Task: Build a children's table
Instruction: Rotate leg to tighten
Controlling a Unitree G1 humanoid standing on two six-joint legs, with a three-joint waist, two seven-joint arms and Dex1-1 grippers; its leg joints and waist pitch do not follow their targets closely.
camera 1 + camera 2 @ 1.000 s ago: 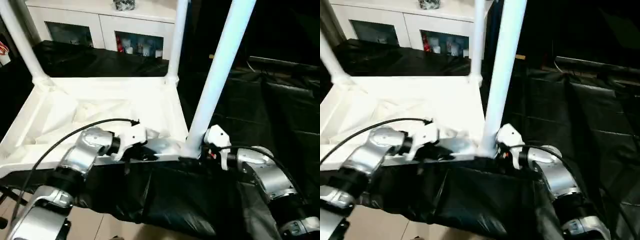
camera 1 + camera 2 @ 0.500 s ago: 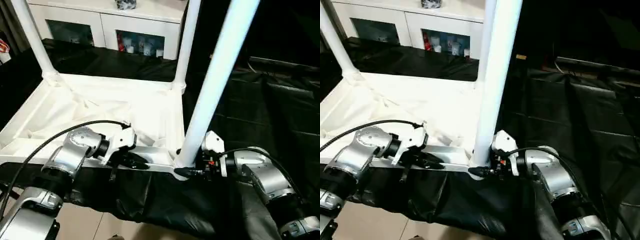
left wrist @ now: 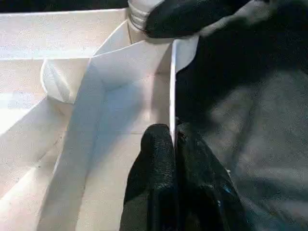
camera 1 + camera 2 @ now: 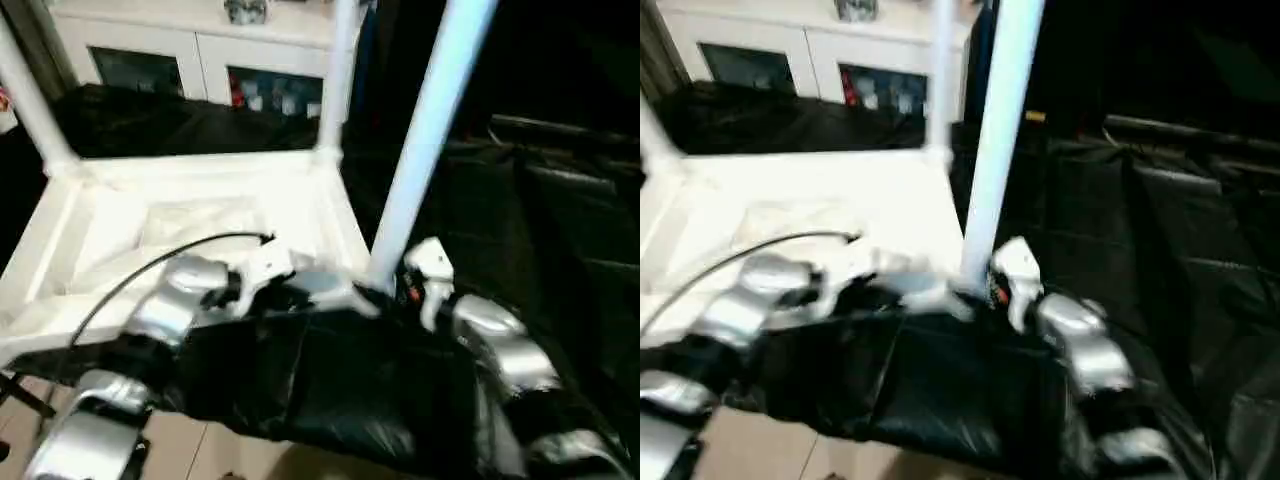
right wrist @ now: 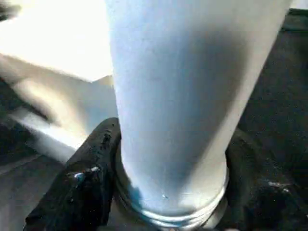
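1. The children's table [image 4: 200, 215] lies upside down on a bench draped in black sheet [image 4: 330, 390], with its legs pointing up.
2. The left gripper [image 3: 174, 144] has its fingers [image 3: 156, 163] pinched nearly together on the thin near rim [image 3: 172, 86] of the tabletop, one on each side.
3. The right gripper [image 5: 168, 192] has its fingers [image 5: 89, 173] spread around the base of the near right leg [image 4: 425, 140], touching it at its socket.
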